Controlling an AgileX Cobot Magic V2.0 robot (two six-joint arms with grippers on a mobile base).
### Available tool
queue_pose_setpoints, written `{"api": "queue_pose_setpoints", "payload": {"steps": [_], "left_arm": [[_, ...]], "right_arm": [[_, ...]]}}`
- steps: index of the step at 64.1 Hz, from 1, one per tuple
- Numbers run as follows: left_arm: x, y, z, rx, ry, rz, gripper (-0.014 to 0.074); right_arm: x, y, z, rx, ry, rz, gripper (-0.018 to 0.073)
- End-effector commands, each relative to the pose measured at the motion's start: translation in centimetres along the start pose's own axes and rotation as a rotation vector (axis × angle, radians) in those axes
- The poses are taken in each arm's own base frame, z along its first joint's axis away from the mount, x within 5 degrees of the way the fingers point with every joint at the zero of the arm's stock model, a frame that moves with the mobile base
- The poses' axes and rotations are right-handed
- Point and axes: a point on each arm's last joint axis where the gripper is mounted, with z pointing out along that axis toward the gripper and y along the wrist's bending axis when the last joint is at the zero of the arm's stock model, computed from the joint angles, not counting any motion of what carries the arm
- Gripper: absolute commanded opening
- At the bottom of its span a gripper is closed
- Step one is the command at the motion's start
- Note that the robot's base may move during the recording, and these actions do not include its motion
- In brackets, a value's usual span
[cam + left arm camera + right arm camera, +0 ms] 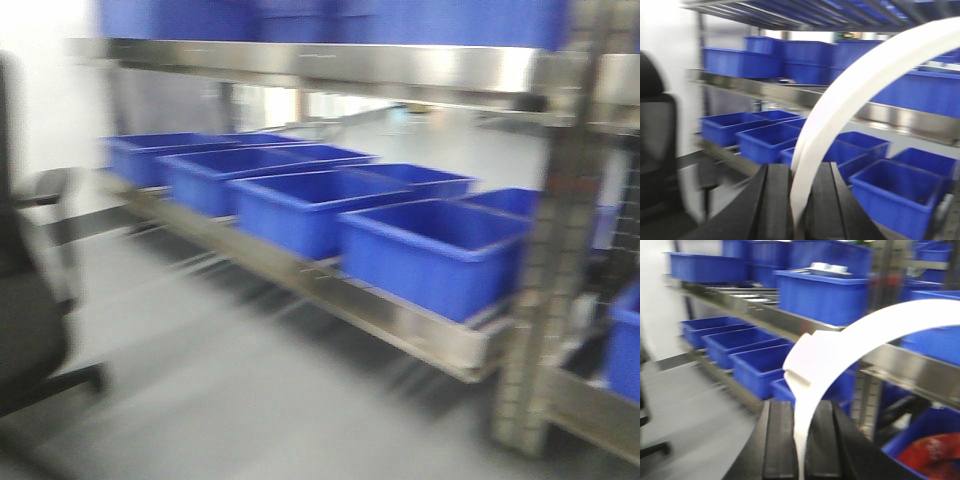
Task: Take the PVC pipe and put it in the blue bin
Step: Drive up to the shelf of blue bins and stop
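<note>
PVC pipe: 2, one point(865, 72) in the left wrist view, one point(890, 322) in the right wrist view
Grippers: 2, left gripper point(799, 167) and right gripper point(801, 405), 1 pipe each
Blue bins point(440, 255), lower shelf, front view: 4 in the front row, roughly 4 behind (blurred)
Blue bins, next bay right: 1 at the frame edge
Blue bins, top shelf: can't count
Steel shelves point(400, 320), front view: 2 levels
Perforated upright point(555, 270): 1
Black chair point(25, 300): 1
Red item point(932, 457) in a bin: 1
</note>
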Motion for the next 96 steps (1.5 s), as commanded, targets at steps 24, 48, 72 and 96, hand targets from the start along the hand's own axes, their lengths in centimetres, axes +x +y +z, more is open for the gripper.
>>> {"api": "queue_pose_setpoints", "payload": {"steps": [24, 48, 72, 96], "left_arm": [[-0.37, -0.04, -0.17, 0.005, -0.033, -0.005, -0.0111], [-0.37, -0.04, -0.17, 0.005, -0.033, -0.005, -0.0111], [-0.33, -0.04, -0.11, 0.005, -0.029, -0.005, -0.0111], [-0.35, -0.04, -0.11, 0.005, -0.031, -0.005, -0.0111]], "right_arm": [[-0.29, -0.03, -0.03, 0.004, -0.033, -0.001, -0.0162], [-0.29, -0.03, -0.03, 0.004, -0.033, -0.001, -0.0162], [-0.29, -0.03, -0.03, 0.004, -0.033, -0.001, -0.0162], [-0.29, -0.03, -0.03, 0.004, -0.033, -0.001, -0.0162]]}}
